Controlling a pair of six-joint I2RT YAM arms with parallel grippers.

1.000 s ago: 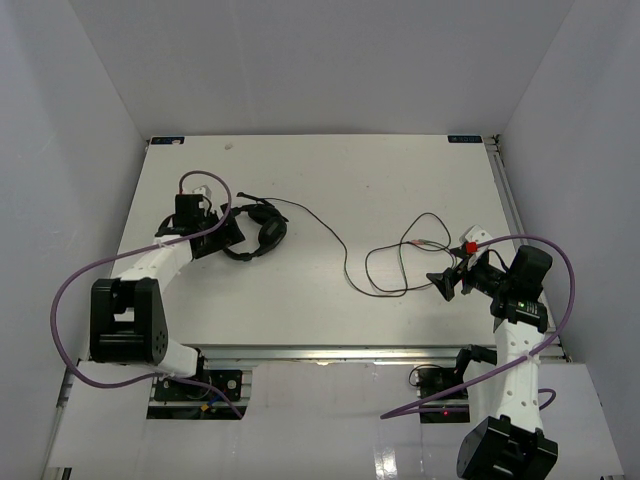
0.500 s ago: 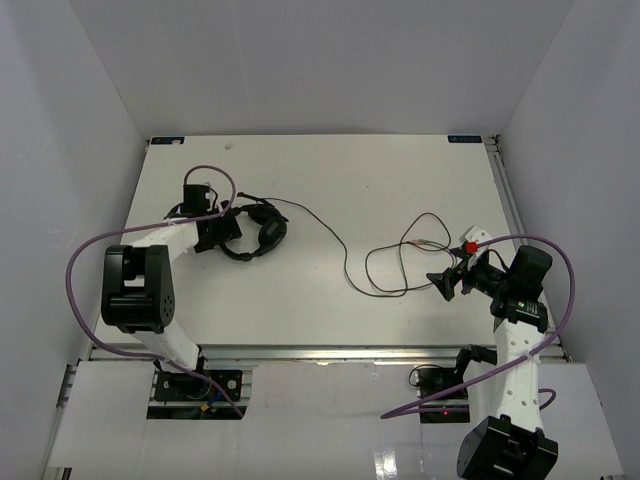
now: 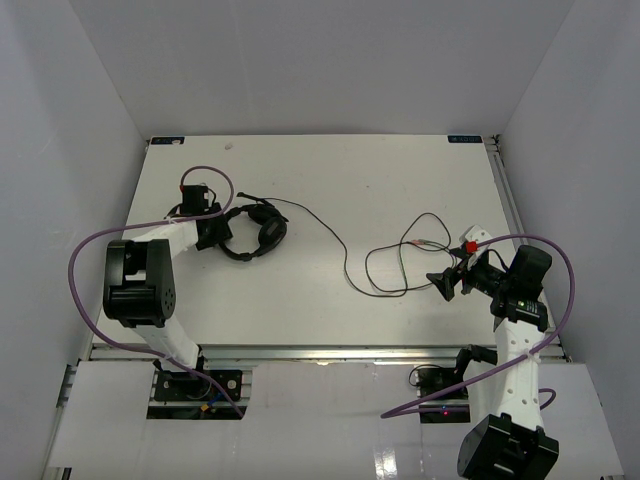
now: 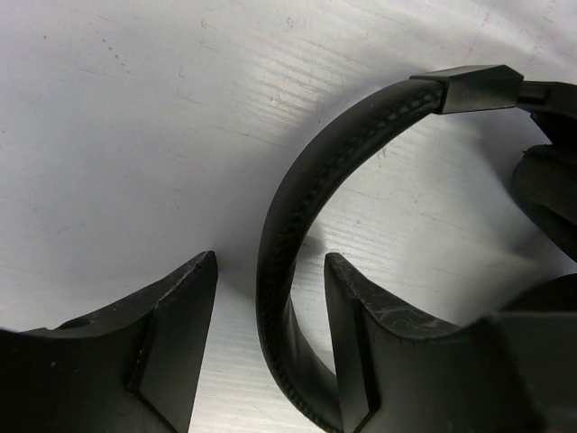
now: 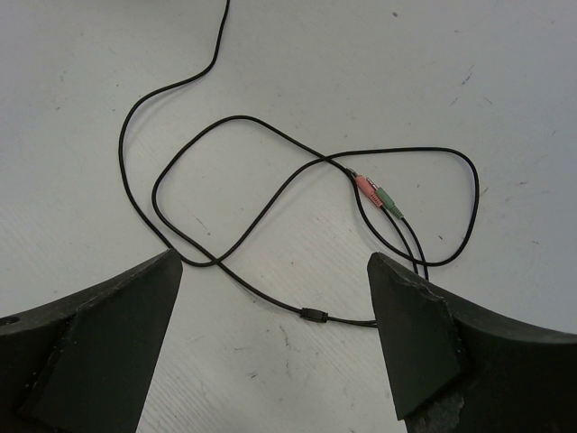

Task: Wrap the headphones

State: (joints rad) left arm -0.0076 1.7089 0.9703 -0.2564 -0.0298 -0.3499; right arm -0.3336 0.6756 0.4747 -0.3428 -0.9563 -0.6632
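Note:
The black headphones (image 3: 252, 232) lie on the white table at the left, earcups to the right. My left gripper (image 3: 216, 234) is open and straddles the headband (image 4: 290, 234). The band runs between the two fingers (image 4: 185, 311), nearer the right one, and is not clamped. One earcup (image 4: 550, 185) shows at the right edge of that view. The thin black cable (image 3: 345, 255) runs right from the headphones into loose loops (image 5: 234, 180), ending in pink and green plugs (image 5: 376, 192). My right gripper (image 5: 275, 262) is open well above the table by the cable loops, holding nothing.
Purple robot cables (image 3: 85, 250) arc beside both arms. The table's far edge (image 3: 320, 137) and white enclosure walls bound the space. A small red and white part (image 3: 470, 243) sits on the right arm near the cable loops.

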